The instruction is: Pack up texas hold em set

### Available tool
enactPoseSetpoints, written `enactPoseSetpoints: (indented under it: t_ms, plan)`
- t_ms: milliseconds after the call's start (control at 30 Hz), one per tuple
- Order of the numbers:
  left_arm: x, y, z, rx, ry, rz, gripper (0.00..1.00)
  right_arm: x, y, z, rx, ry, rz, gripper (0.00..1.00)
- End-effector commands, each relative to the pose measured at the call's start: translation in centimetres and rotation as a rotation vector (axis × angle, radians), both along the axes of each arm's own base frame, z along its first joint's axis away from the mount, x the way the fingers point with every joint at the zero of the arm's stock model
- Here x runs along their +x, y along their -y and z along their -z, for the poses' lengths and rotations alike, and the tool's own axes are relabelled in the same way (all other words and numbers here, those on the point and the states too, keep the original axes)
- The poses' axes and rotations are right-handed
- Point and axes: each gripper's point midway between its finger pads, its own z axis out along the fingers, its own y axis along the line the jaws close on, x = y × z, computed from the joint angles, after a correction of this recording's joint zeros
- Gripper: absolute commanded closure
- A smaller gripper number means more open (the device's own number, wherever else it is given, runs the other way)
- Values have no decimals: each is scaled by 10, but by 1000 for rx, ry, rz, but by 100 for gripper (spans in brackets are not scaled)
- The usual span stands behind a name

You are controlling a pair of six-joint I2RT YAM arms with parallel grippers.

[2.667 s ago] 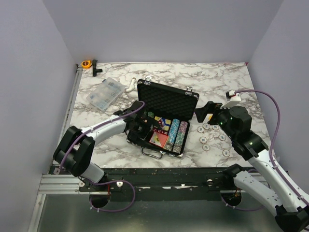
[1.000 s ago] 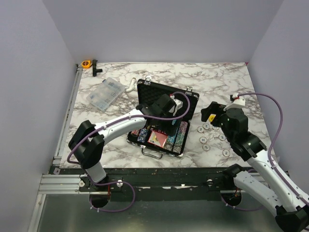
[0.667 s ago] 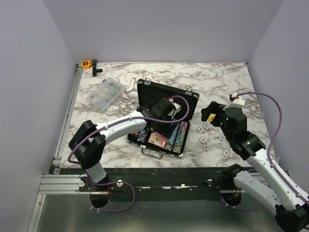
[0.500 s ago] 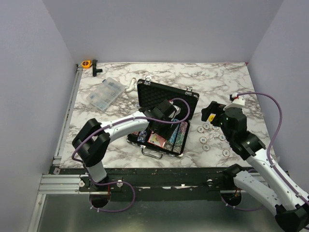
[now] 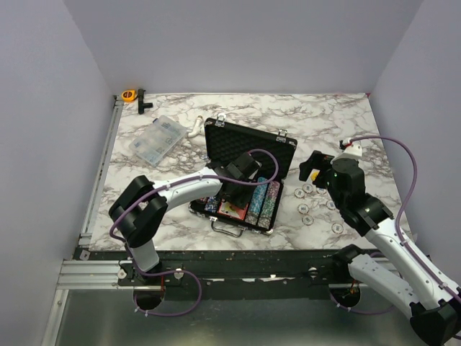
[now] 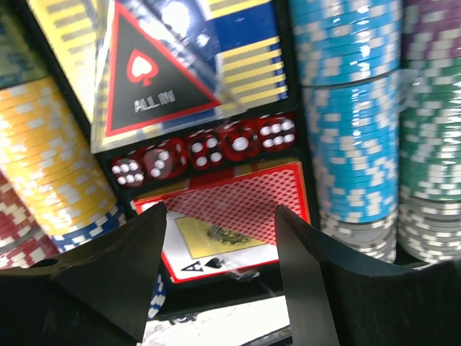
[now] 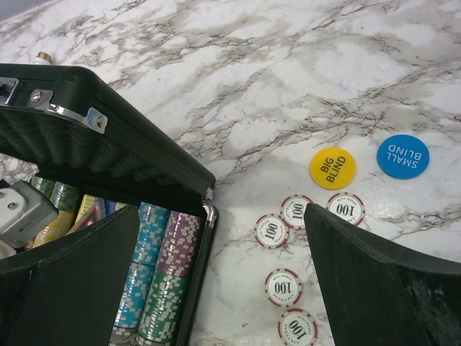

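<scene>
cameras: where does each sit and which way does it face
Top external: above and behind, looking down on the briefcase; left arm and right arm show.
Left wrist: low over the briefcase, facing card deck and dice; left hand below.
Right wrist: facing down at loose chips; right hand at sides.
Wrist views share the blue chip row.

Left jaws swung down over the red card deck.

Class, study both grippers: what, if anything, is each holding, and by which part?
Nothing is held. The left gripper is open above the red card deck; the right gripper is open near the loose round chips.
</scene>
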Motion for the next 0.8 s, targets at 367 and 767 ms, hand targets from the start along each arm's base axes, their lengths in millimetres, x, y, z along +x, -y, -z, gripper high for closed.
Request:
enactPoseSetpoints:
  t_ms: [367,767]
  plan:
    - [10,-18,-50,-181,68,-131,20,-1,-1,2,-10,-5,-12,0]
    - [22,-189,-38,-275,107,-889,13,-1,-7,3,-1,-11,-40,0]
